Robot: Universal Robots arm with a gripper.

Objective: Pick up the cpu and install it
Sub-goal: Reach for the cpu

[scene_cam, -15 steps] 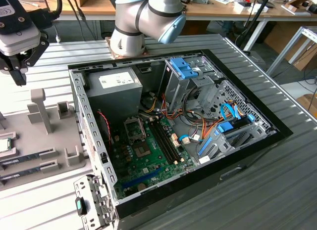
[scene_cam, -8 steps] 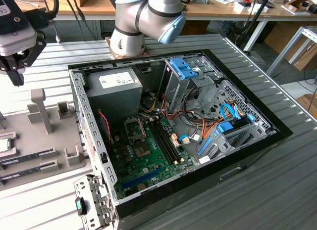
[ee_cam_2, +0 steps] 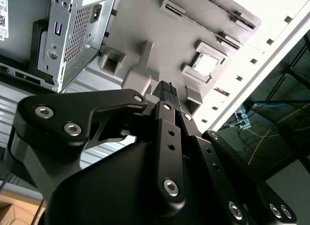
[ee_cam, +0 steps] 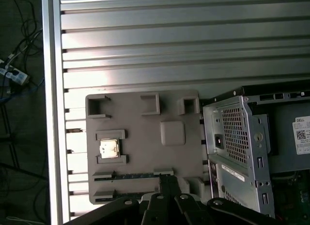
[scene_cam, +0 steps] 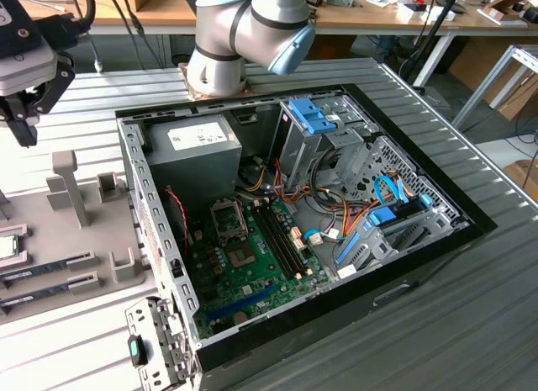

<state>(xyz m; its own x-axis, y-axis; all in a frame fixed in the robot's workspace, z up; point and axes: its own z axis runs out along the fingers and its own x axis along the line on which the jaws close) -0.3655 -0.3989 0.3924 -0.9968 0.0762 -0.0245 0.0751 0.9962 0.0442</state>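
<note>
The ribbed silvery metal desk [scene_cam: 454, 315] carries an open black computer case [scene_cam: 353, 311] and, just beside it, a flat grey holder tray [scene_cam: 38, 213].

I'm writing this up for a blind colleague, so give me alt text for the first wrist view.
The cpu sits in a square holder on a grey fixture plate that lies on a slatted metal table. The gripper hangs over the plate, apart from the cpu and holding nothing. A computer case stands beside the plate.
</note>
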